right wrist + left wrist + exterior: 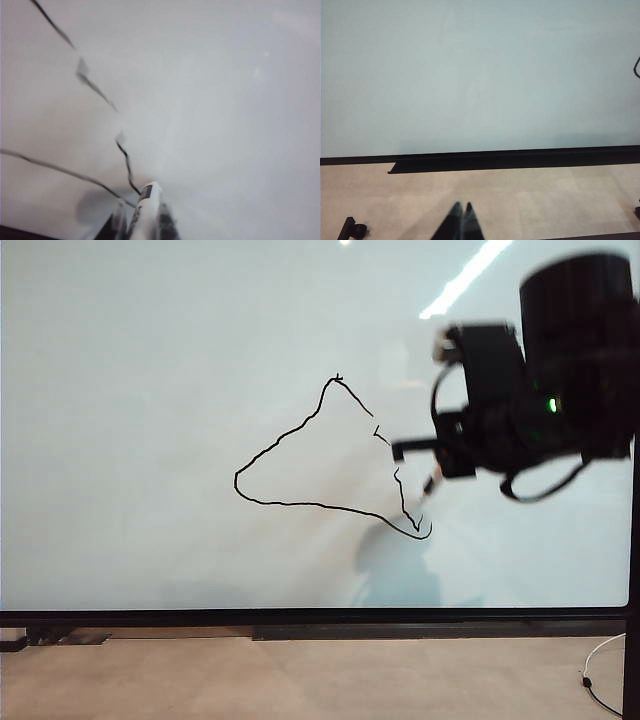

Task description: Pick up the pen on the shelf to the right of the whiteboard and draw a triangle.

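The whiteboard (150, 440) fills most of the exterior view and carries a wobbly black triangle (320, 465) with a gappy right side. My right gripper (432, 478) hovers by that right side, shut on the pen (427, 486), a small whitish marker. In the right wrist view the pen (146, 207) sits between the fingers (119, 216) of the right gripper (142, 217), its end close to the triangle's lower right lines (125, 167). My left gripper (462, 206) is shut and empty, low over the tan surface in front of the whiteboard (470, 75).
The board's black bottom frame (300, 617) runs across, with a dark shelf strip (510, 162) under it. A tan surface (300, 680) lies below. A white cable (600, 680) lies at the far right. A small black part (354, 230) sits beside the left gripper.
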